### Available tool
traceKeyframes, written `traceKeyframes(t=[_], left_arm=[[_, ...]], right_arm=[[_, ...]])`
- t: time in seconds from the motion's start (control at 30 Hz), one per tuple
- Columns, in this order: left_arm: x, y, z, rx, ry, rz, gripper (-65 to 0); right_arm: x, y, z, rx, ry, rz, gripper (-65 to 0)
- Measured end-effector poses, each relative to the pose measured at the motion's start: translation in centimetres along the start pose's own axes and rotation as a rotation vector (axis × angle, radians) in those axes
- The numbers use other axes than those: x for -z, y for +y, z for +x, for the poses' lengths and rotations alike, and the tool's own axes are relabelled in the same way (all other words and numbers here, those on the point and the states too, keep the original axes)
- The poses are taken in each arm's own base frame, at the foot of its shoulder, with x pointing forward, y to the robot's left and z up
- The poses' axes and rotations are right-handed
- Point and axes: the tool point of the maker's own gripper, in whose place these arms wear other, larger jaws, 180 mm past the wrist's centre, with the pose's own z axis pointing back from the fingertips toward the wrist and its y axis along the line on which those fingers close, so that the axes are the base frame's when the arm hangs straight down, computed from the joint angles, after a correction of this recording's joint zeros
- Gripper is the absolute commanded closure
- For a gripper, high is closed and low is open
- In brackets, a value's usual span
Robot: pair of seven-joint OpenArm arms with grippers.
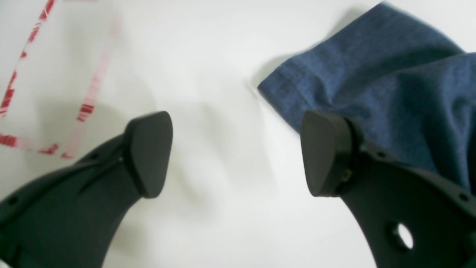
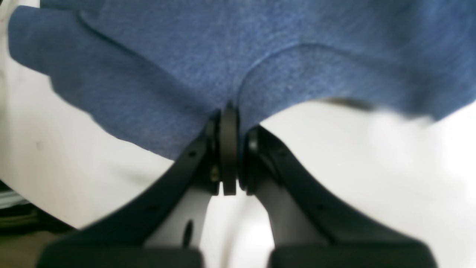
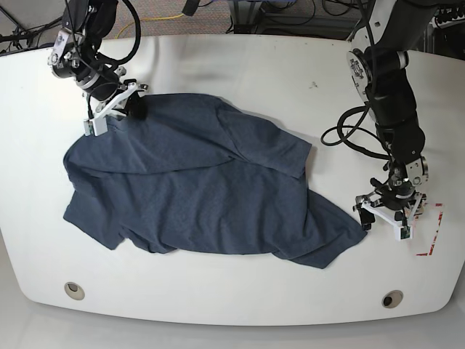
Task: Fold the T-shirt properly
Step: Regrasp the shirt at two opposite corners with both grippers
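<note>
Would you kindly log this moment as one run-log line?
right gripper: shut on T-shirt edge | left gripper: open, beside T-shirt corner, nothing held | T-shirt: spread, rumpled, on table

Right gripper (image 3: 129,107) at 10 o'clock in base view, jaws pinched tight on the T-shirt (image 3: 196,189) edge, arm reaching in from 11. Left gripper (image 1: 238,152) at 4 o'clock, jaws spread wide, holding nothing, wrist pointing down.
</note>
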Motion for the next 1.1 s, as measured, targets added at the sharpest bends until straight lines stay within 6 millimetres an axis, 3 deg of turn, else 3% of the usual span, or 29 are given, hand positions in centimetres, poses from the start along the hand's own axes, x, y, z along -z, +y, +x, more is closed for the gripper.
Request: traceKeyframes(t=[0.13,0.3,0.43,0.6,0.97,1.03,1.1], left_arm=[[0.4,-0.3,0.0,-0.013,-0.007,-0.010,-50.7],[0.8,-1.0,-3.6,-0.039,0.090,-0.030,-50.7],[1.1,-1.3,-3.9,-0.051,0.097,-0.038,-50.7],[1.3,-2.0,-4.1,-0.061,0.091,-0.050,-50.7],[2.2,-4.8,-4.4,-0.126,0.017,-0.094,-50.1],[2.3,-5.7,-4.5,-0.135,0.012,-0.107,-46.1],[2.3,-6.6,-4.5,-0.150,0.007,-0.117,-37.5]], right_arm=[[-0.5,-0.1,-0.4,-0.005,0.004,-0.007,0.0],[-0.9,0.1,-1.1,-0.029,0.025,-0.009,0.0],[-1.7,1.0,-0.5,-0.098,0.000,0.012,0.0],[-3.7,-0.5,-0.6,-0.131,0.007,-0.046,0.0],[-6.1,-3.5,-1.1,-0.132,0.028,-0.134,0.0],[-6.6,-4.2,-1.2,-0.146,0.039,-0.156,0.0],[-7.0,-4.5,-1.1,-0.158,0.048,-0.166,0.0]])
